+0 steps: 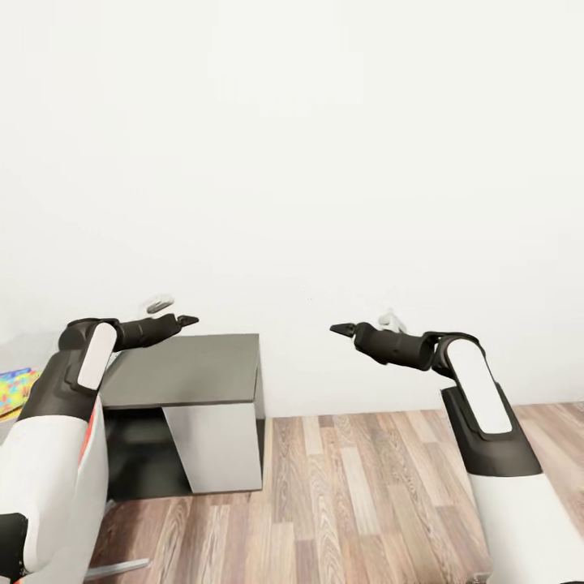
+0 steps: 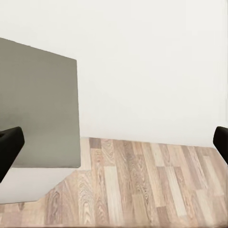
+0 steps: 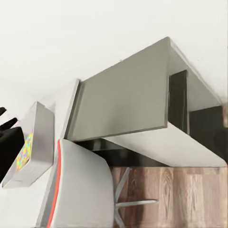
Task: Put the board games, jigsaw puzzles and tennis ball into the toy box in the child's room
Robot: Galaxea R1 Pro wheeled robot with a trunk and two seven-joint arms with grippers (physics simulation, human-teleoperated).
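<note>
My left gripper hovers open over the dark-grey-topped low section of the table. In the left wrist view its black fingers stand wide apart with nothing between them. My right gripper hangs in free air to the right of the table, above the floor. One of its fingers sits at the picture's edge, in a wide-open stance. A jigsaw puzzle shows at the far left, and seems to lie inside the light grey toy box. The board games, tennis ball and bed are out of view.
A white wall rises right behind the table. Wooden floor stretches to the table's right. A white chair with a red edge stands close to the table, beside my left arm.
</note>
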